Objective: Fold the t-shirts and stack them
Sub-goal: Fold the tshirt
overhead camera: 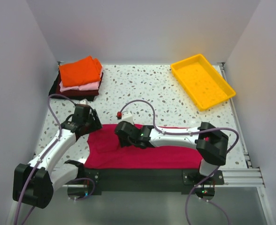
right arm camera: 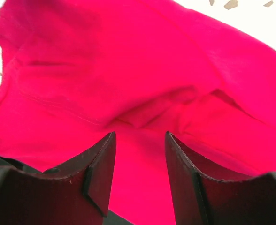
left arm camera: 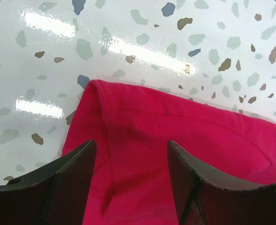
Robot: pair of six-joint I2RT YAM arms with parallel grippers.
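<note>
Cloth fills the near edge of the speckled table (overhead camera: 142, 89) in the top view: we see the crimson t-shirt (overhead camera: 147, 157) lying spread between the two arms. The left gripper (overhead camera: 95, 127) sits at its left edge, and the right gripper (overhead camera: 119, 135) is over its upper left part. In the far left corner a folded stack has the orange t-shirt (overhead camera: 79, 70) on top, the pale pink t-shirt (overhead camera: 88, 86) and the dark maroon t-shirt (overhead camera: 77, 93) beneath and the black t-shirt lowest. The yellow tray (overhead camera: 201, 79) lies at the far right, well apart.

From the left wrist, we find the left gripper (left arm camera: 131, 150) with its jaws spread. A folded corner of the crimson t-shirt (left arm camera: 175, 126) lies between and beyond them.

From the right wrist, the right gripper (right arm camera: 140, 140) also has its jaws apart, with rumpled crimson cloth behind the gap. We cannot tell whether they touch it.
</note>
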